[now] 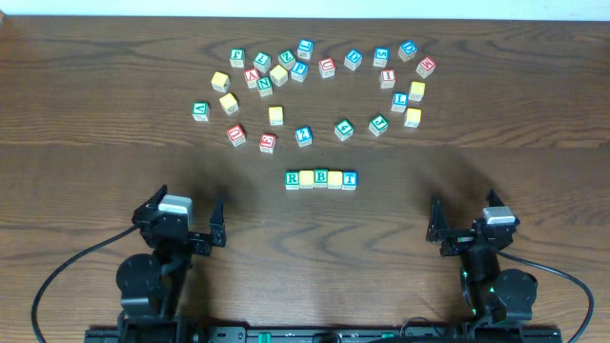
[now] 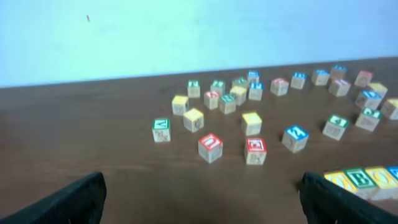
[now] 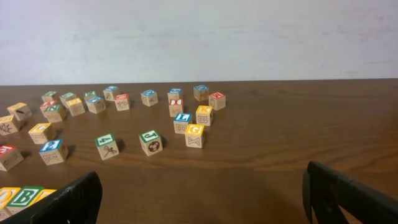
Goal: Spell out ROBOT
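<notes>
- Firstly, the black two-finger left gripper point(image 1: 189, 200) sits toward 7 o'clock on the dark wooden table point(image 1: 86, 143). Its fingers are spread wide and hold nothing, with bare wood all round.
- At its 3 o'clock lies the row of five wooden letter cubes point(image 1: 321, 178), touching side by side: green R, yellow, green B, yellow, blue T.
- Loose coloured letter cubes point(image 1: 315, 86) scatter at the row's 12 o'clock, well apart from it.
- The black right gripper point(image 1: 464, 205) sits at the row's 4 o'clock, fingers apart and empty.
</notes>
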Controlling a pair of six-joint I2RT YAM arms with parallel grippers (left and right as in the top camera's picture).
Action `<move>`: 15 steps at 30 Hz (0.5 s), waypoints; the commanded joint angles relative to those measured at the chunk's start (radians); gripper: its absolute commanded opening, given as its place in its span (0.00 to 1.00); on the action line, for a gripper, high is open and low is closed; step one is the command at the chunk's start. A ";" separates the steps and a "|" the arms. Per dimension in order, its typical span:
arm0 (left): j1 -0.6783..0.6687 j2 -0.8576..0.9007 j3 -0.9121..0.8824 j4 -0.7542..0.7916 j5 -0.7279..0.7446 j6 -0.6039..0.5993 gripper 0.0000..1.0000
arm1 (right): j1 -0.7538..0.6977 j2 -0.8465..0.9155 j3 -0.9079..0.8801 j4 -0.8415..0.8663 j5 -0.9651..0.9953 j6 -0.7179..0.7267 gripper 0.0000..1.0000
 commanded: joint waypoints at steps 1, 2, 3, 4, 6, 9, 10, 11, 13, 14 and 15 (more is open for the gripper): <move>0.004 -0.040 -0.054 0.049 -0.043 -0.082 0.98 | 0.004 -0.006 -0.003 -0.003 0.003 -0.017 0.99; 0.004 -0.050 -0.067 0.051 -0.069 -0.116 0.98 | 0.004 -0.006 -0.003 -0.003 0.003 -0.017 0.99; 0.004 -0.059 -0.078 0.051 -0.085 -0.139 0.98 | 0.004 -0.006 -0.003 -0.003 0.003 -0.017 0.99; 0.004 -0.070 -0.090 0.051 -0.101 -0.154 0.98 | 0.004 -0.006 -0.003 -0.003 0.003 -0.017 0.99; 0.004 -0.103 -0.119 0.051 -0.120 -0.171 0.98 | 0.004 -0.006 -0.003 -0.003 0.003 -0.017 0.99; 0.004 -0.172 -0.155 0.036 -0.130 -0.195 0.98 | 0.004 -0.006 -0.003 -0.003 0.003 -0.017 0.99; 0.004 -0.177 -0.154 0.028 -0.135 -0.199 0.98 | 0.004 -0.006 -0.003 -0.003 0.003 -0.017 0.99; 0.004 -0.172 -0.154 0.028 -0.138 -0.208 0.98 | 0.004 -0.006 -0.003 -0.003 0.003 -0.017 0.99; 0.004 -0.177 -0.155 0.024 -0.149 -0.220 0.98 | 0.004 -0.006 -0.003 -0.003 0.003 -0.017 0.99; 0.004 -0.177 -0.155 0.023 -0.151 -0.220 0.98 | 0.004 -0.006 -0.003 -0.003 0.003 -0.017 0.99; 0.004 -0.177 -0.155 0.020 -0.153 -0.221 0.98 | 0.004 -0.006 -0.003 -0.003 0.003 -0.017 0.99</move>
